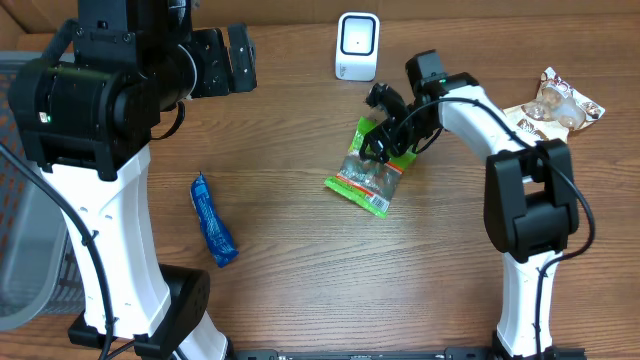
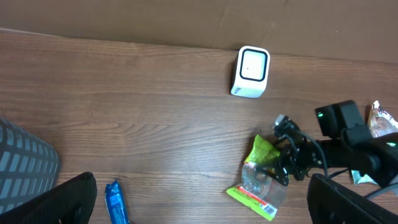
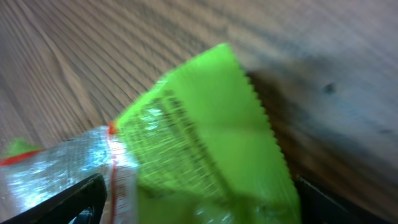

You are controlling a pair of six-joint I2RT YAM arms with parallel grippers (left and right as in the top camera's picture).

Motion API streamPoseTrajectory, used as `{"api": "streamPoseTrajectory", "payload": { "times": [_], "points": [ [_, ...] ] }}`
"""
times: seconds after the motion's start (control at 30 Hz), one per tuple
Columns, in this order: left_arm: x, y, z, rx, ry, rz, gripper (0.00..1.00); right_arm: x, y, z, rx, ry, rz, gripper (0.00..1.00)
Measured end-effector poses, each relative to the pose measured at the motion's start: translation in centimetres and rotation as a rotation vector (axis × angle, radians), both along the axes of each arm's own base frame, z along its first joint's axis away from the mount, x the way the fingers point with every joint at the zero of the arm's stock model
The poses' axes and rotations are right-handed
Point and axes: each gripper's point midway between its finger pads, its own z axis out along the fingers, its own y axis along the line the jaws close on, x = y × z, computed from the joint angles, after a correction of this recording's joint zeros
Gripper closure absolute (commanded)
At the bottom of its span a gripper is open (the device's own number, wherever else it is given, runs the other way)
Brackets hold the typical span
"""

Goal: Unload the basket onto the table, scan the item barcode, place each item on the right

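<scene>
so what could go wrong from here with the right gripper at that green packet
1. The right gripper stands open over the crimped top edge of the green packet, which lies flat on the table; pinching thin film there may slip or crumple it.
2. The barcode on the packet faces up, so it may reach the scanner facing the wrong way.
3. The scanner stands close behind; a hasty lift could knock it.

table (image 1: 300, 280) | scanner (image 1: 357, 46): far edge, centre | pouch (image 1: 366, 178): in front of scanner | right gripper (image 1: 378, 140): over pouch's far end, possibly touching | sachet (image 1: 213, 221): left of pouch, well apart | 1 packet (image 1: 556, 105): far right
</scene>
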Motion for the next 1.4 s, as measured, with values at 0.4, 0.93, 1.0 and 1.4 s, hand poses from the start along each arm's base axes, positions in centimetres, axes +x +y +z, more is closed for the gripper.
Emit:
{"api": "streamPoseTrajectory", "payload": {
  "times": [0.4,0.93,1.0,1.4],
  "points": [
    [0.0,0.0,0.0,0.0,0.0,0.0,0.0,-4.1,-1.8,-0.3,-0.087,0.188,0.008,0.81],
    [0.0,0.0,0.0,0.0,0.0,0.0,0.0,-0.6,-1.2,0.0,-0.019,0.365,-0.546,0.96],
    [0.0,0.0,0.0,0.0,0.0,0.0,0.0,0.2,-2.3,-0.1,-0.027,0.41,-0.702,0.96],
    [0.0,0.0,0.0,0.0,0.0,0.0,0.0,2.6,-8.5,2.4,-0.222,0.228,-1.108,0.96]
  ]
}}
